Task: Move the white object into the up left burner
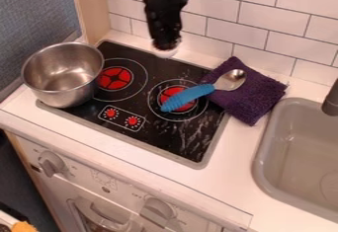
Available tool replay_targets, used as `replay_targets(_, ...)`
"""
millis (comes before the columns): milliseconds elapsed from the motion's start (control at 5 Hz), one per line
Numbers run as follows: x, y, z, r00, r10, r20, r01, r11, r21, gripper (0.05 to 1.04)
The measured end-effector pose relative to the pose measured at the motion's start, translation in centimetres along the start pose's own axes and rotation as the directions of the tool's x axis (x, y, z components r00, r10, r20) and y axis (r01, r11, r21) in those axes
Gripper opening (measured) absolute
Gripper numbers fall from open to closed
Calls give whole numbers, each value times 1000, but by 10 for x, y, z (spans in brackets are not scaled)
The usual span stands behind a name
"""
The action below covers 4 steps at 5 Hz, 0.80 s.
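The gripper (165, 46) hangs down over the rear edge of the stove (175, 144), which serves as the landmark. How far open it is cannot be told. The white object (166, 53), pale and mostly hidden, lies directly at its lower end, at the stove's rear edge; whether it is gripped cannot be determined.

The stove bears two red-centred burners, the left burner (115, 78) and the right burner (177, 98), with a pair of red dials near its front edge. The metal pot (58, 95) stands upright, overlapping the stove's left edge. The purple cloth (254, 101) lies at the stove's right rear corner. The spoon (189, 96) has its blue handle over the stove's right burner and its metal bowl on the cloth. The grey sink (264, 152) is to the right of the stove; the tiled wall (257, 16) rises behind it.
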State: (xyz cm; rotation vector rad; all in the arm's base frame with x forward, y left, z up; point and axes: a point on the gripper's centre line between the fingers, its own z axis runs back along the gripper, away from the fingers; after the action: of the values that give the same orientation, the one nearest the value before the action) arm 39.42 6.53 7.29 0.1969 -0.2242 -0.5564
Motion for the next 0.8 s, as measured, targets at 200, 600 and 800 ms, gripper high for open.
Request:
replay_targets(200,-6,8,-21,999,36,-24,-36,999,-5,222)
replay_targets(600,-5,13,-36,996,43,-78,-44,999,-8,275)
replay_targets(800,-5,8,-36,994,60,-96,-62,998,-16,557)
